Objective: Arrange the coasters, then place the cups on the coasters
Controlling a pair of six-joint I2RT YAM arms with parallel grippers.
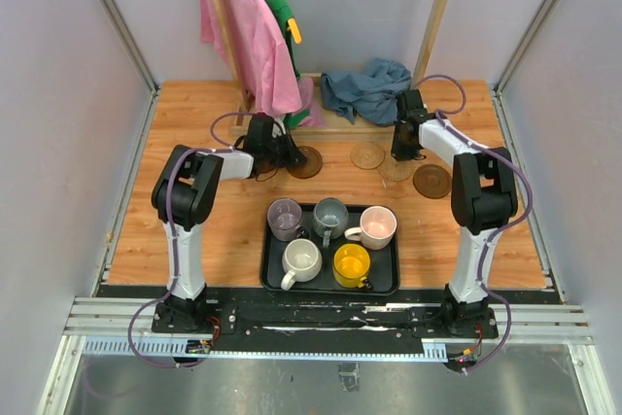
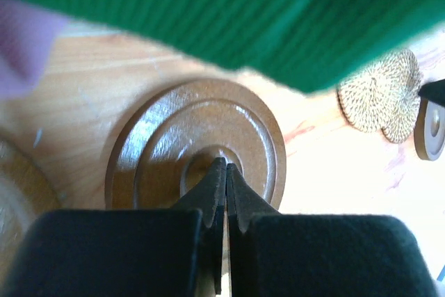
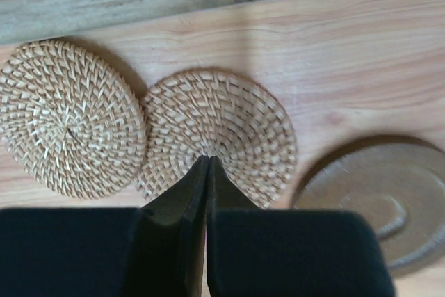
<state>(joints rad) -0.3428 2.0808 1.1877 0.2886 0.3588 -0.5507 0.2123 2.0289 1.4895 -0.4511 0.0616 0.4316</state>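
Both shut and empty, the left gripper [image 2: 226, 166] is pressing a brown coaster [image 2: 167, 130], the right gripper [image 3: 207, 161] a woven coaster [image 3: 233, 119], while cups [image 1: 330, 217] are sitting in the tray [image 1: 267, 284] between the arms.

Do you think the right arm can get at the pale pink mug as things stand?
Probably yes. The pale pink mug stands at the right end of the tray, open above and on its right; the right gripper, shut over a woven coaster, would have to fold back.
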